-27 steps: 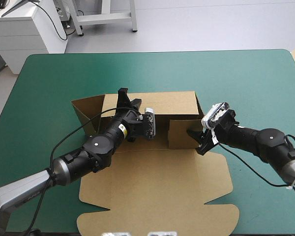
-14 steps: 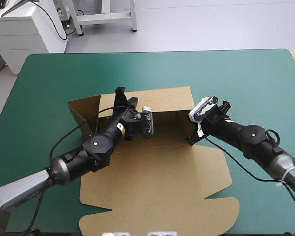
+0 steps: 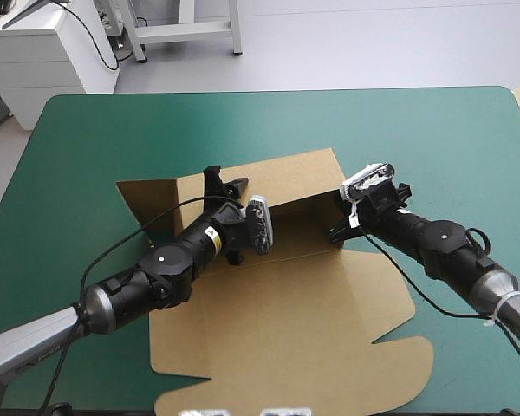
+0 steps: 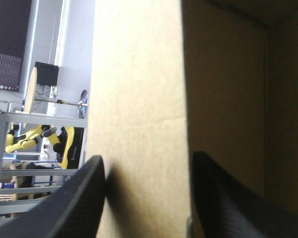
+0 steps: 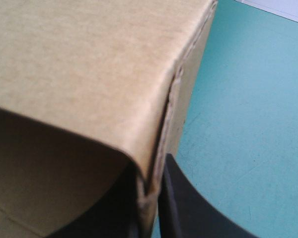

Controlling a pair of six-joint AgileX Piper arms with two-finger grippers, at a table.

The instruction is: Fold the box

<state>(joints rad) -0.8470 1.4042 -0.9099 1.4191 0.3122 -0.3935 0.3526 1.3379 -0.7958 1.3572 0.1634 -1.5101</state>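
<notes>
Standing near the middle of the bench (image 3: 433,139), the box (image 3: 286,329) is partly formed. Its far portion is raised into walls. The large lid panel, with scalloped tabs along its edges, lies flat on the teal-green surface and reaches toward the near edge. The whole sheet sits skewed to the bench's edges. The far wall stands upright. At the box's left end a side flap splays outward, not tucked. At the right end the side wall is up and meets the far wall at a corner.

The left hand (image 3: 224,180) is at the left part of the box's top panel. In the left wrist view its black fingers stand apart, one on each side of the top panel, with the panel's near edge running between them. The hand (image 4: 146,157) is released and straddles the top panel, not clamping it.

The right hand (image 3: 338,232) is at the right end of the tray. In the right wrist view its fingers are almost together, one inside the box and one outside over the teal-green surface, with the corner's board edge pinched between them. This hand (image 5: 150,166) is clenched on the box wall.

The arms reach in from the left and right sides.
</notes>
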